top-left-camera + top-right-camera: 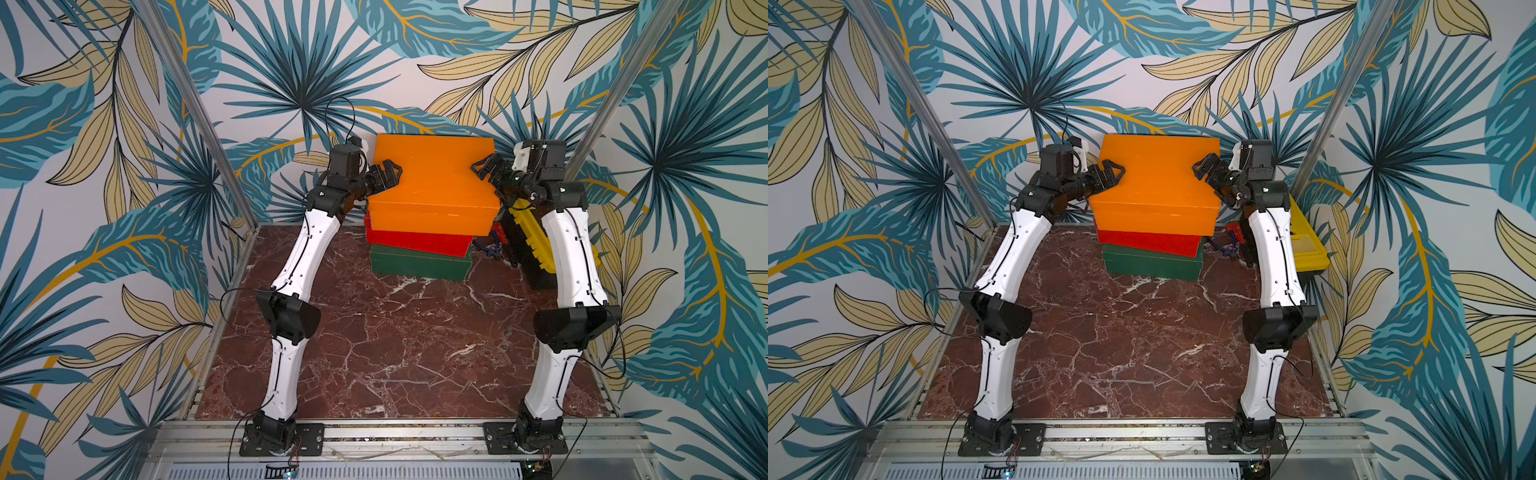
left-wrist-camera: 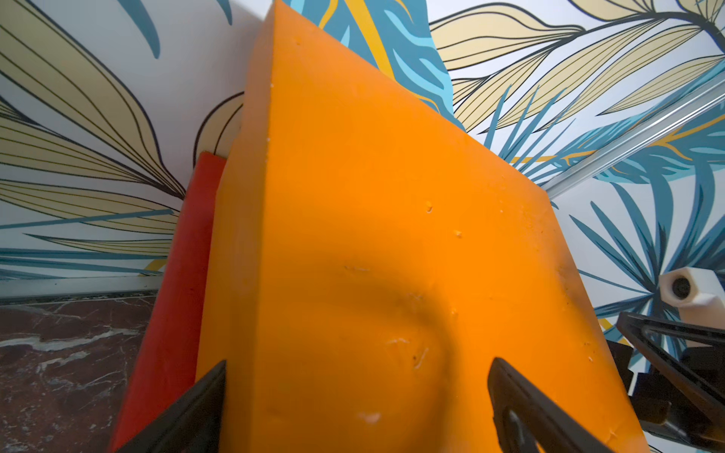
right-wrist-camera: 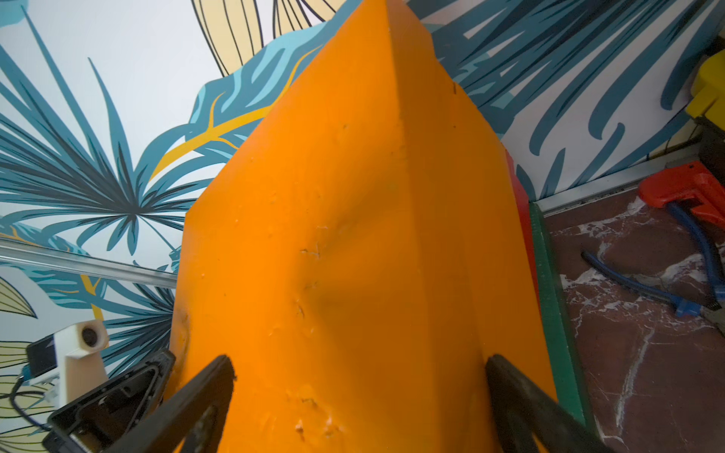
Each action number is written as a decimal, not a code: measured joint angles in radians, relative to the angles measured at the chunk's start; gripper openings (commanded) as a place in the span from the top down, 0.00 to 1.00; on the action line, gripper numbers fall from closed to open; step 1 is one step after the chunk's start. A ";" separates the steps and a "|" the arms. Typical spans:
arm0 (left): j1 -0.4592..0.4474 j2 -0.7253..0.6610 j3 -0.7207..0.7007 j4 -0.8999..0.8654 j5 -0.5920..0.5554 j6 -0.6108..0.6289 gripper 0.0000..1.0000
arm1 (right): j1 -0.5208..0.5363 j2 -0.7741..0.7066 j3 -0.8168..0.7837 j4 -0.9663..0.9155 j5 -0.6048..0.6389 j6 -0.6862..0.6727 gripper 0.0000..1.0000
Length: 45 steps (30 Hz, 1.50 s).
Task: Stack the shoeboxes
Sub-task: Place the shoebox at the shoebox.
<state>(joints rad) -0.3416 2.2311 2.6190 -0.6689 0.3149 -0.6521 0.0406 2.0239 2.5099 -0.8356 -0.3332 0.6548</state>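
The shoeboxes stand in one pile at the back of the table, in both top views. The orange shoebox (image 1: 432, 174) lies on top, skewed over the red one (image 1: 419, 243), which rests on the dark green one (image 1: 419, 266). My left gripper (image 1: 390, 172) is at the orange box's left end and my right gripper (image 1: 482, 168) at its right end. Both are open. In the left wrist view the left gripper's (image 2: 357, 392) fingers stand wide apart astride the dented orange box (image 2: 372, 235). The right wrist view shows my right gripper (image 3: 357, 392) likewise astride the orange box (image 3: 353, 235).
A black toolbox with a yellow lid (image 1: 532, 237) stands tilted behind my right arm. A red and blue hand tool (image 3: 686, 235) lies on the marble table (image 1: 395, 340) between the pile and the toolbox. Patterned walls close in the back and both sides.
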 measured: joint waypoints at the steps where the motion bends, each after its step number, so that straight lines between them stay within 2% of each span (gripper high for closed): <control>1: 0.004 0.000 0.000 -0.001 0.010 -0.002 0.00 | 0.000 0.000 0.000 0.001 -0.006 0.000 0.01; 10: 0.028 -0.004 -0.006 0.002 0.049 -0.002 0.00 | 0.000 0.002 -0.058 0.008 -0.034 0.000 0.01; 25: 0.095 0.014 -0.015 0.037 0.196 -0.024 0.00 | 0.000 0.030 -0.060 -0.002 -0.022 -0.028 0.01; 45: 0.154 0.045 -0.028 0.059 0.224 -0.026 0.00 | -0.034 0.066 -0.059 0.010 0.006 -0.047 0.01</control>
<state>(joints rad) -0.1871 2.2761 2.5908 -0.6098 0.5388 -0.6777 0.0063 2.0895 2.4508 -0.8253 -0.3267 0.6083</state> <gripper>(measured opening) 0.997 0.994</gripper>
